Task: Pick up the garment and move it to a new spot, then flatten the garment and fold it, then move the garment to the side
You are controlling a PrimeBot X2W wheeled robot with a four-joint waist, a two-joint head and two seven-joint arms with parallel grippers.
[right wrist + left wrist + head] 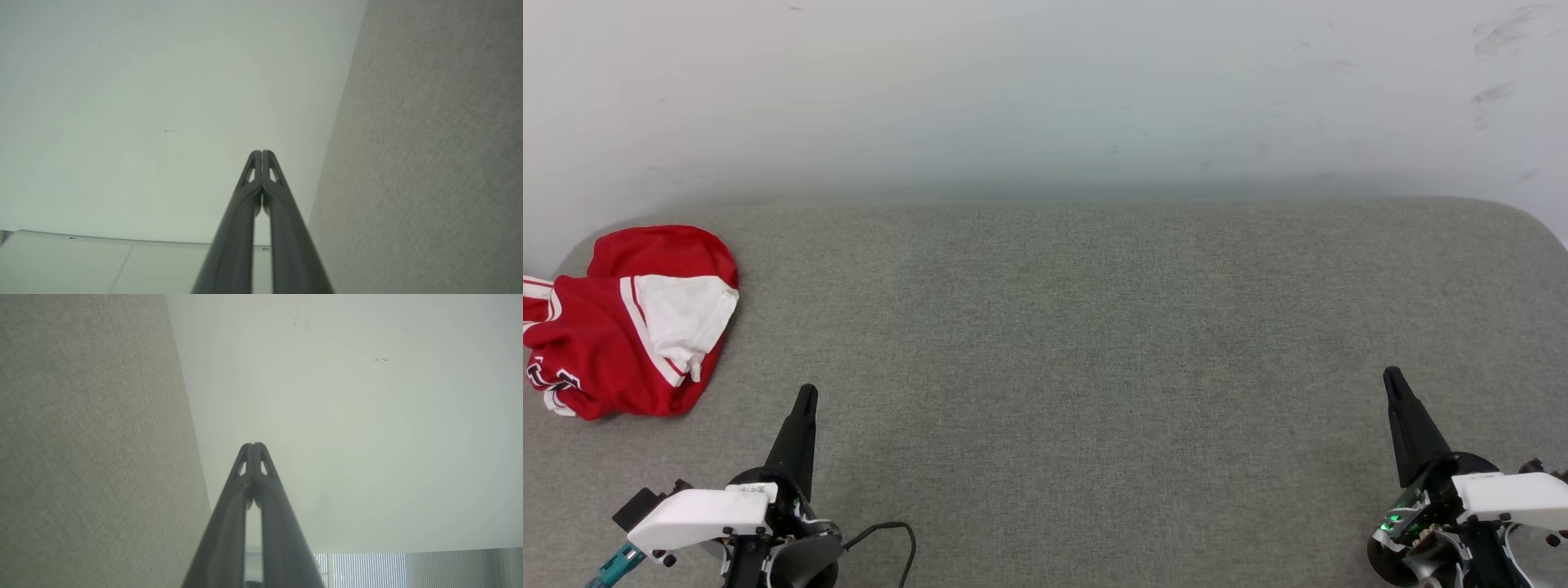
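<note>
Red-and-white shirt point(629, 322) crumpled at the grey table's point(1094, 343) left edge; left jaws and right jaws pressed together, empty.

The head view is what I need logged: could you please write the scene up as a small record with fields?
surface: grey fabric surface, pale wall behind
garment: red and white, crumpled in a heap at the far left, not folded
left tool: shut, empty, near edge, apart from the garment
right tool: shut, empty, near edge at the right
task stage: garment not yet picked up
</note>
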